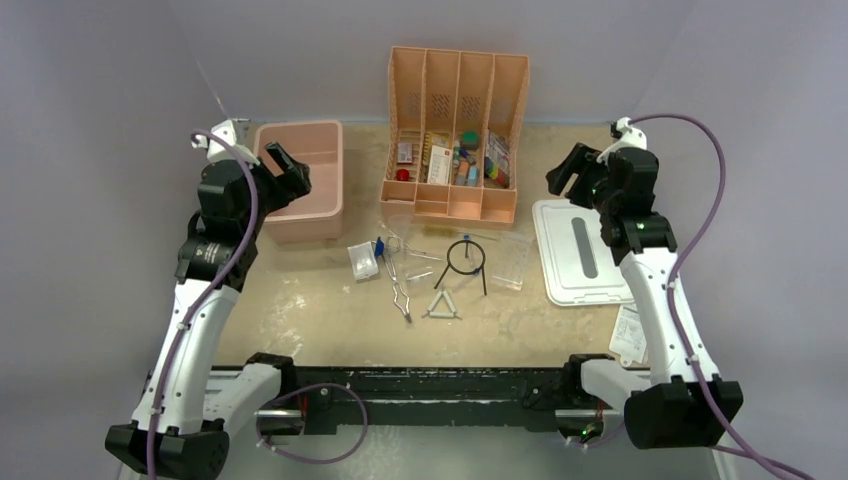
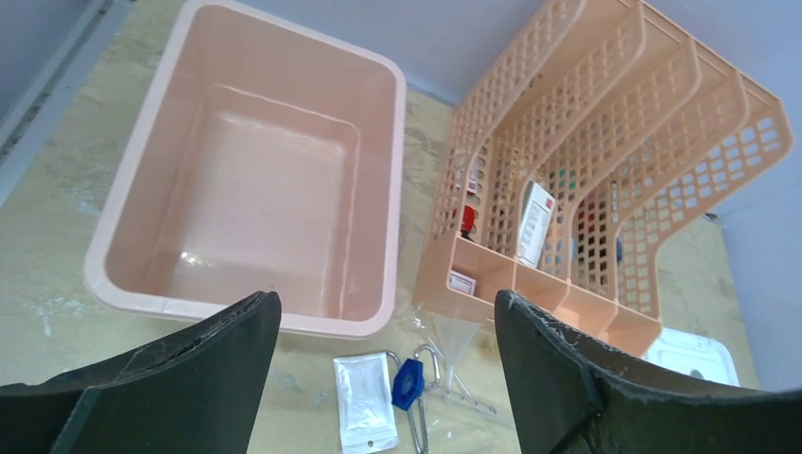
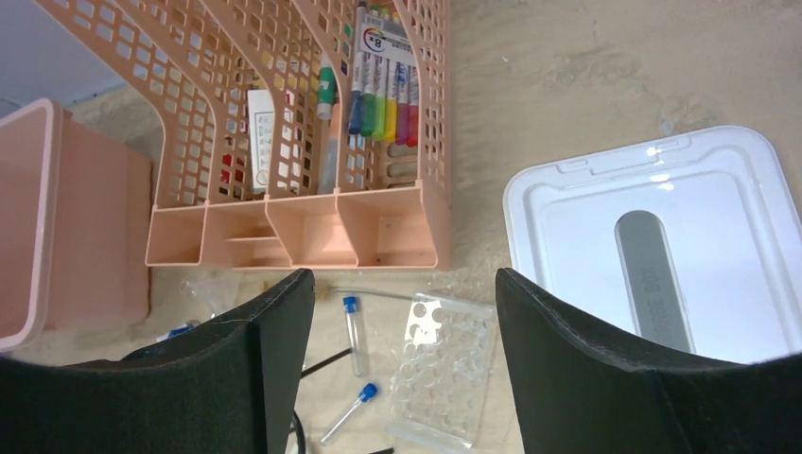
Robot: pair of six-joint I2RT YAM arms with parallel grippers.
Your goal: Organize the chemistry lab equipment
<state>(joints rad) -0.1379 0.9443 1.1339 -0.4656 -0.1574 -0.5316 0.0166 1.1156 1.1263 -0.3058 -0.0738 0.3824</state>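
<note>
- Right now the left gripper (image 1: 285, 172) is hanging above the table beside the pink plastic bin (image 1: 300, 222). Its jaws are standing wide apart and gripping nothing, and the left wrist view is showing only open space between its two black fingers (image 2: 189, 378).
- Across the table, the right gripper (image 1: 562, 172) is hovering over the gap between the orange slotted divider rack (image 1: 455, 205) and the flat white lid (image 1: 565, 225). Its jaws are likewise parted and carrying nothing.
- Everything waiting to be organized is lying loose in a cluster at mid-table. It is sitting between the two arms and nearer the bases than either gripper, so any reach is going to mean coming back and down.
- On the cluster's left side, the clear plastic packet (image 1: 362, 260) and the thin metal tongs (image 1: 398, 285) are lying closest to the left gripper. The tongs' long axis is running from far to near, slanting slightly rightward toward the bases.
- In the middle, the black wire ring tripod (image 1: 465, 258) is standing upright, with the small white triangle (image 1: 442, 306) lying just in front of it, on the base side.
- On the right, the clear plastic tube rack (image 1: 512, 260) is lying flat just beside the lid, its long axis also running far to near, and it is sitting closest to the right gripper.
- Two thin blue-capped tubes (image 3: 353, 331) are lying just left of that rack, seemingly not touching it, though glare on the clear plastic is making this hard to judge.
- By position, the left arm is looking better placed for the packet and tongs, and the right arm for the rack and tubes.
</note>
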